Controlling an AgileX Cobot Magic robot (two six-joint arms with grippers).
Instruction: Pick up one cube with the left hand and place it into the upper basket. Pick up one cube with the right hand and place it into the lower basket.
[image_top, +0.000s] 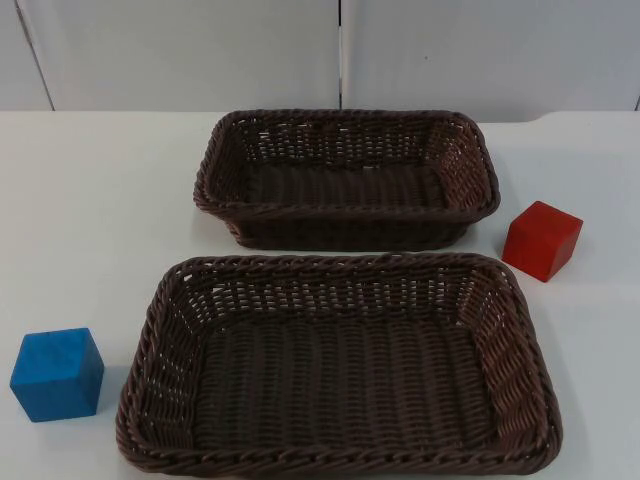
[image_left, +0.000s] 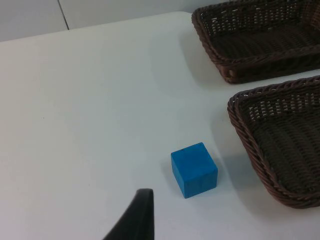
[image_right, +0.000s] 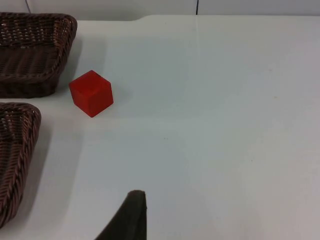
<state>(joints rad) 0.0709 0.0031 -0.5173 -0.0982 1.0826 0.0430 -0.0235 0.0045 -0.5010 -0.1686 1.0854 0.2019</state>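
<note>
- We see the blue cube (image_top: 57, 373) at lower left, beside the lower basket (image_top: 160, 330).
- The red cube (image_top: 541, 240) sits at right, near the upper basket (image_top: 345, 120).
- For the left gripper (image_left: 134, 220) and the right gripper (image_right: 129, 217) we glimpse one fingertip each; spread or pressed together, we cannot tell.

It looked like a lab test bench: a bare white table (image_top: 90, 200) ended at a plain grey partition wall (image_top: 180, 50), with two wicker baskets (image_top: 345, 125) and two coloured blocks (image_top: 58, 373) set out.

White table (image_top: 100, 200) — grey partition wall (image_top: 180, 50) behind.
</note>
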